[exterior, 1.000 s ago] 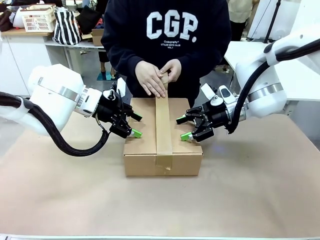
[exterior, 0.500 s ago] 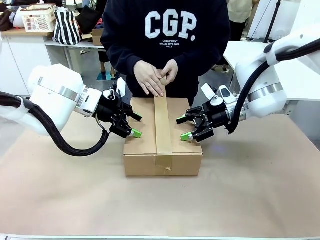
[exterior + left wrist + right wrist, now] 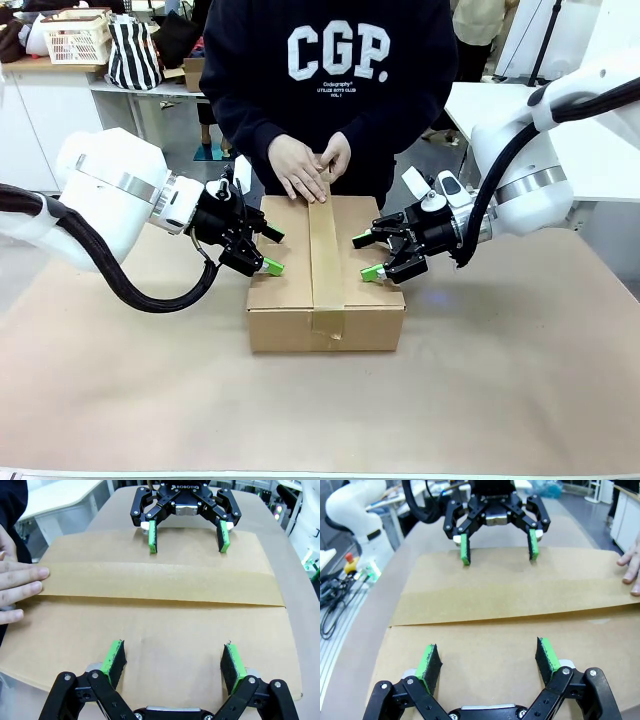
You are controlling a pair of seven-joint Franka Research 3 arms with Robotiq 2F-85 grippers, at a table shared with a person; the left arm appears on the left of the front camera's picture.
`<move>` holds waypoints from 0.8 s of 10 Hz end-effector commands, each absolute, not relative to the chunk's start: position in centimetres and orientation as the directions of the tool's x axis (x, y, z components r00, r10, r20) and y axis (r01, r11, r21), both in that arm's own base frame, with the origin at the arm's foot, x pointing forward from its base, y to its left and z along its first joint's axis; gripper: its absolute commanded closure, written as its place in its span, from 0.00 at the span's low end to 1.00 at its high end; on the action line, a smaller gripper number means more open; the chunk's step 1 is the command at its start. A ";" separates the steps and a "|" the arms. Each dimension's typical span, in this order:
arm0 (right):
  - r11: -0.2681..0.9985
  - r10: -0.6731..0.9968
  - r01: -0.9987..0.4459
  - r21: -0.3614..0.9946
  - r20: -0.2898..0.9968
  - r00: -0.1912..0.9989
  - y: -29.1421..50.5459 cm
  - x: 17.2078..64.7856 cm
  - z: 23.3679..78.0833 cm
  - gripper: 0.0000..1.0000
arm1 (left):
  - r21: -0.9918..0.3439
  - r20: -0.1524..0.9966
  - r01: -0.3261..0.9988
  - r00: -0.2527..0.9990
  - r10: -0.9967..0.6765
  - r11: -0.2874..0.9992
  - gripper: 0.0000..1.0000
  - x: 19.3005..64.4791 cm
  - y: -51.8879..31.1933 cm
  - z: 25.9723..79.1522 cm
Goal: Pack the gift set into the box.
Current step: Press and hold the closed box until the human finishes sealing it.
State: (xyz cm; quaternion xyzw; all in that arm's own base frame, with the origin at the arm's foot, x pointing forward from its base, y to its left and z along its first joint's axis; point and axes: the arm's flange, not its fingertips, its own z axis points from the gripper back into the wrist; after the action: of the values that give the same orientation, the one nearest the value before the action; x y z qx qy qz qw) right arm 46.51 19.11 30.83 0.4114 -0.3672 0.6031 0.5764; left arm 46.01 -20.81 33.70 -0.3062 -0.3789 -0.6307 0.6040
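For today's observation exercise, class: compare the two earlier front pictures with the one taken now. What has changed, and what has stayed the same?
The person's hands have come down toward the far edge of the box, laying the raised end of the tape flat onto its top. The left gripper and right gripper stay open, fingers on the closed box top, either side of the seam. The box has not moved.

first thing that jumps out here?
The closed box at table centre, brown tape running along its top seam. The person's hands press the tape at its far edge. The left end effector and right end effector, both open, hold down the flaps on either side.
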 end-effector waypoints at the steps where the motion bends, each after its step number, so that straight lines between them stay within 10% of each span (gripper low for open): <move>1: -0.059 0.400 -0.998 0.023 0.916 -0.003 19.0 46.4 30.8 0.00 | 0.115 0.843 0.993 -0.093 -0.530 0.009 0.00 45.9 -20.8 33.5; 8: -0.059 0.400 -0.998 0.023 0.916 -0.003 19.0 46.4 30.8 0.00 | 0.115 0.843 0.993 -0.093 -0.530 0.009 0.00 45.9 -20.8 33.5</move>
State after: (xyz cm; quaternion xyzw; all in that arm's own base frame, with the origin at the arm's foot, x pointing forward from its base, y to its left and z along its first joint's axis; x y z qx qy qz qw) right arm 46.50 19.11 30.83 0.4114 -0.3671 0.6031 0.5764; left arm 46.01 -20.81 33.69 -0.3062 -0.3788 -0.6307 0.6040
